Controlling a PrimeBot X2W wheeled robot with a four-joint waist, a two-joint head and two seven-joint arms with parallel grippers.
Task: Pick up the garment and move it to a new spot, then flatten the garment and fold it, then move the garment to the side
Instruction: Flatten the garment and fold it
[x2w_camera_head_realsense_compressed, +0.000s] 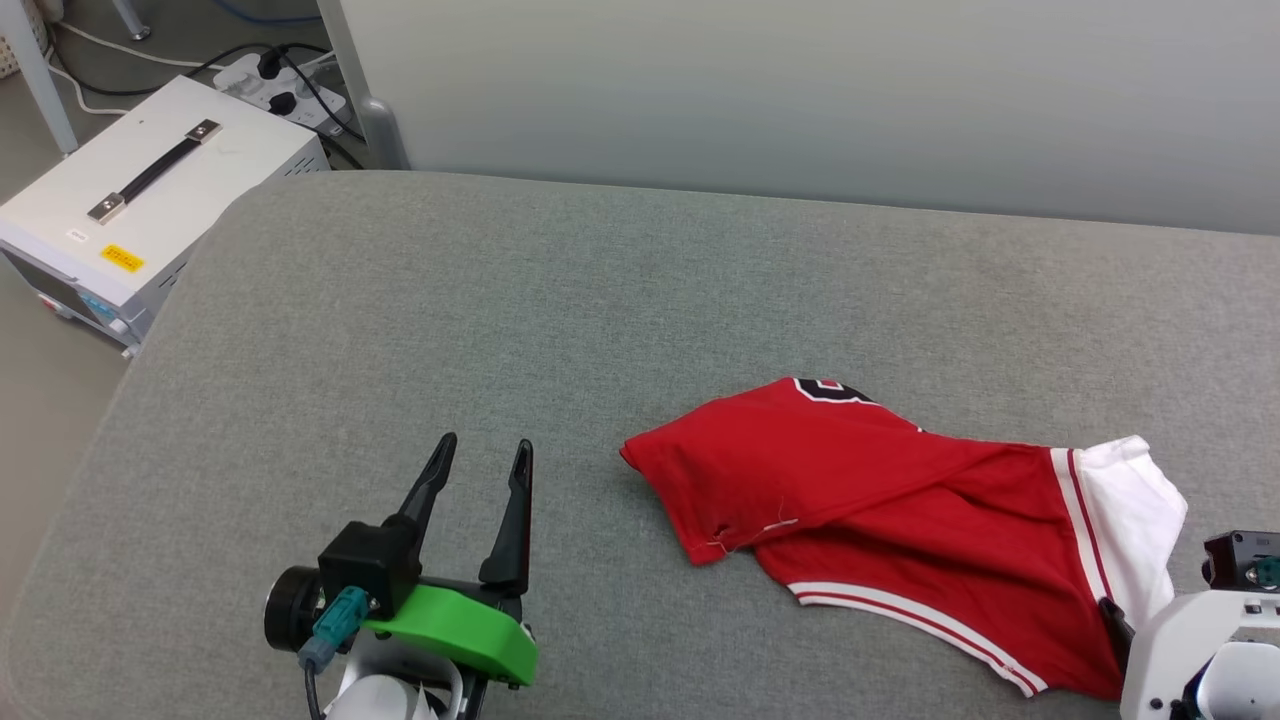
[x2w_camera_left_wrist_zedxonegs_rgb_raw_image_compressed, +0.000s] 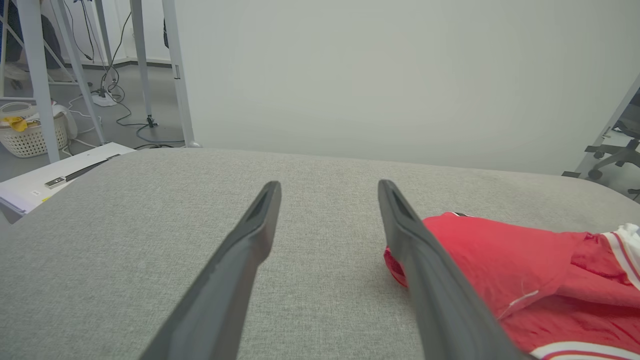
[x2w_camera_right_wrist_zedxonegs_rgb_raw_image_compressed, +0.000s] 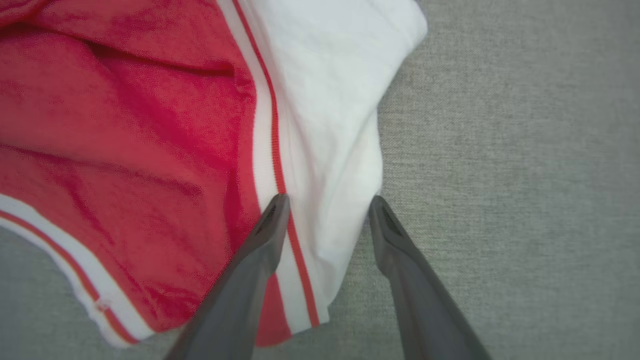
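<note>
Two grippers logged, head view first. The garment (x2w_camera_head_realsense_compressed: 880, 500) lies crumpled on the grey padded surface (x2w_camera_head_realsense_compressed: 600, 300), right of centre, with its white sleeve at the far right end. The left gripper (x2w_camera_head_realsense_compressed: 482, 452) hovers near the garment's left end, clear of it. Its fingers point away from the robot, parted, with nothing between them. The right gripper (x2w_camera_head_realsense_compressed: 1116, 620) sits at the garment's near right corner. One dark fingertip shows there; the rest is hidden behind the white wrist housing (x2w_camera_head_realsense_compressed: 1190, 650), itself cut off by the frame's edge. Part of a black print shows at the garment's far edge, unreadable.

Left wrist view: left gripper (x2w_camera_left_wrist_zedxonegs_rgb_raw_image_compressed: 330, 187) has its fingers spread wide over bare grey surface and holds nothing. The garment (x2w_camera_left_wrist_zedxonegs_rgb_raw_image_compressed: 500, 260) lies to the right, its end partly covered by the right-hand finger.

Right wrist view: right gripper (x2w_camera_right_wrist_zedxonegs_rgb_raw_image_compressed: 328, 202) points down at the garment (x2w_camera_right_wrist_zedxonegs_rgb_raw_image_compressed: 125, 150), fingers apart and unclamped. One tip lies over the red-white striped trim, the other at the white sleeve's edge. Contact with the fabric cannot be judged.
</note>
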